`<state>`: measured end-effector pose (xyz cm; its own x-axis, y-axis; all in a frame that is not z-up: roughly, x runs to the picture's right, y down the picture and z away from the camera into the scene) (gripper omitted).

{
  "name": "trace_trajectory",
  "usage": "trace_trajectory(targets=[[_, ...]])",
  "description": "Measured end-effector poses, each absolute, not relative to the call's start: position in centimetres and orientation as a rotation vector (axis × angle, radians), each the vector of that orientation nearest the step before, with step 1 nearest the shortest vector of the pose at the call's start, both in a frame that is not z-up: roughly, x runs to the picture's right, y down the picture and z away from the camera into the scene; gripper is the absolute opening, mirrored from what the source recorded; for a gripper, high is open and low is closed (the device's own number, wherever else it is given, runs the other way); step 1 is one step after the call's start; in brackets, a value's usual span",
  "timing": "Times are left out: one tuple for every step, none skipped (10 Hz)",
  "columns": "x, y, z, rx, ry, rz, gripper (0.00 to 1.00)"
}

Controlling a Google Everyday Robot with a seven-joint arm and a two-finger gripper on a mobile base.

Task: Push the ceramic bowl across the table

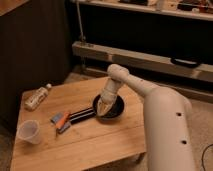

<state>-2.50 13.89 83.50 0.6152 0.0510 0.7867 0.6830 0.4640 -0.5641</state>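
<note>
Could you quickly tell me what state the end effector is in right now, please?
End effector: lowered at the ceramic bowl on the table; it is closed; whether it is holding anything cannot be told.

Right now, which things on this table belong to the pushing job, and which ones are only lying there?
Belong to the job:
ceramic bowl
table, which carries it
gripper, down at the bowl, over its left part as the camera sees it

Only lying about:
plastic cup
bottle, on its side
black bar
small orange and blue thing
</note>
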Motion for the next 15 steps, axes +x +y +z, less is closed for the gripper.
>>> trace_trajectory(targets=[[-2.5, 13.9, 82.8, -1.040, -0.846, -0.458, 0.00], [-2.5, 14.2, 82.4, -1.051, -0.849, -0.465, 0.00], [-2.5, 14.7, 82.2, -1.058, -0.846, -0.464, 0.00], [-2.3, 15.1, 82.4, -1.051, -0.832, -0.447, 0.00], [-2.1, 15.1, 82.8, -1.040, -0.819, -0.430, 0.00], [-1.3, 14.4, 83.6, -1.016, -0.793, -0.409, 0.00], [-0.6, 13.9, 84.4, -1.001, -0.774, -0.395, 0.00], [0.4, 13.1, 85.6, -0.981, -0.750, -0.372, 0.00], [1.1, 12.5, 86.5, -0.959, -0.733, -0.349, 0.00], [1.4, 12.0, 86.9, -0.949, -0.730, -0.330, 0.00], [2.0, 10.1, 88.3, -0.913, -0.733, -0.279, 0.00], [2.4, 9.0, 88.7, -0.899, -0.737, -0.264, 0.00], [2.6, 7.6, 88.5, -0.882, -0.743, -0.256, 0.00], [2.9, 6.0, 88.0, -0.868, -0.748, -0.255, 0.00], [2.9, 4.3, 87.2, -0.852, -0.753, -0.259, 0.00]])
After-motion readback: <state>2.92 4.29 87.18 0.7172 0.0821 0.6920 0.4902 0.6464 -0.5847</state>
